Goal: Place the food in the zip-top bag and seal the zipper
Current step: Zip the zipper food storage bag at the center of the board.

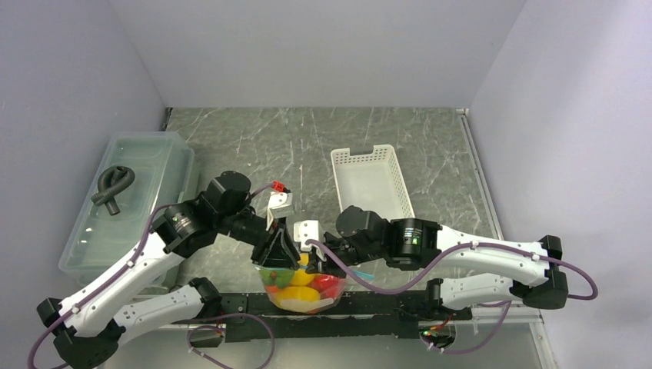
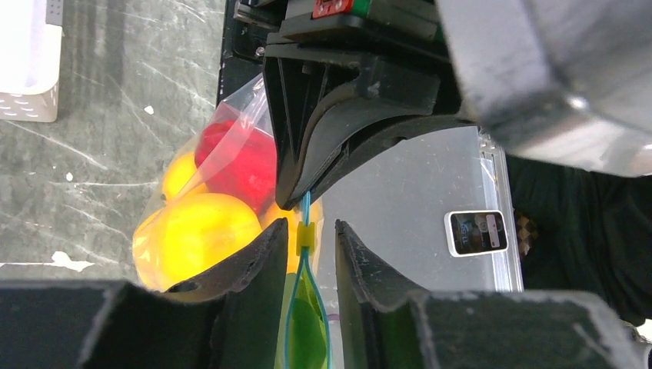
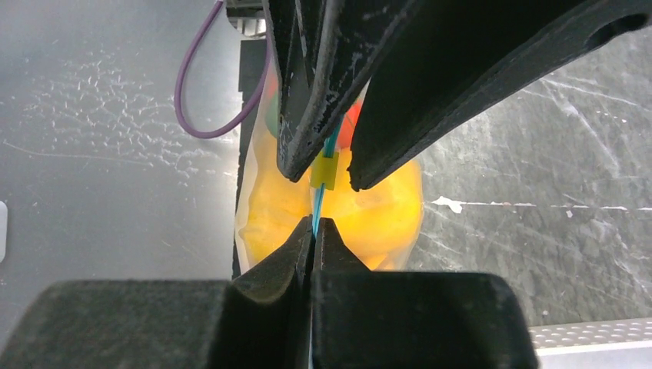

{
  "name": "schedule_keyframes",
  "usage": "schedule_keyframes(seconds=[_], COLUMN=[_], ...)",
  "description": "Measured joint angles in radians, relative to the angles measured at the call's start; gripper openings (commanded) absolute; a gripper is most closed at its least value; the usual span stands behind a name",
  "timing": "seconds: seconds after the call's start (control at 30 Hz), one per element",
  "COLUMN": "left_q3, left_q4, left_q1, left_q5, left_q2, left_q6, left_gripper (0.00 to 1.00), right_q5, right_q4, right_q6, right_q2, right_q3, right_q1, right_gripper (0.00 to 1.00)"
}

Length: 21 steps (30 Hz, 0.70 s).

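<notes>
My right gripper [image 3: 314, 224] pinches the zipper [image 3: 317, 204]; just beyond along the strip, my left gripper [image 2: 310, 231], jaws slightly apart, straddles the slider [image 2: 305, 237].

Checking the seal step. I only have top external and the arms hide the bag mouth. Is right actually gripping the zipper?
Observer: Yes. On right wrist, the right gripper is shut on the teal zipper, with its fingers meeting on the strip.
Operator: And left?
Observer: Left wrist shows the left gripper straddling a yellow slider on the strip. Its jaws are apart, with a gap on each side.
Operator: Sealed?
Observer: Apparently not fully. On left wrist the strip runs as one line from the slider toward right's fingers, but splits into two lines on the camera side.
</notes>
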Motion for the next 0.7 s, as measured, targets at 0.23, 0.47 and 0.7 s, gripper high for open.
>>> schedule_keyframes(seconds=[0.23,0.47,0.7], left_q3=[-0.001,-0.001,-0.001], left_q4=[0.0,-0.002,-0.002], left_q1=[0.0,-0.003,-0.005], left_q5=[0.018,0.013,0.005], left_q2=[0.02,0.032,0.032], left_q6=[0.0,0.001,0.001], left_gripper=[0.28,0.06,0.0], right_q5=[0.018,0.028,0.045], right_q4=[-0.022,-0.04,-0.047], right_q6=[0.0,0.0,0.0], right_q2=[0.001,0.001,0.001], right_q3=[0.027,0.034,0.034], right_q1=[0.0,0.0,0.0], right_gripper=[0.0,0.0,0.0])
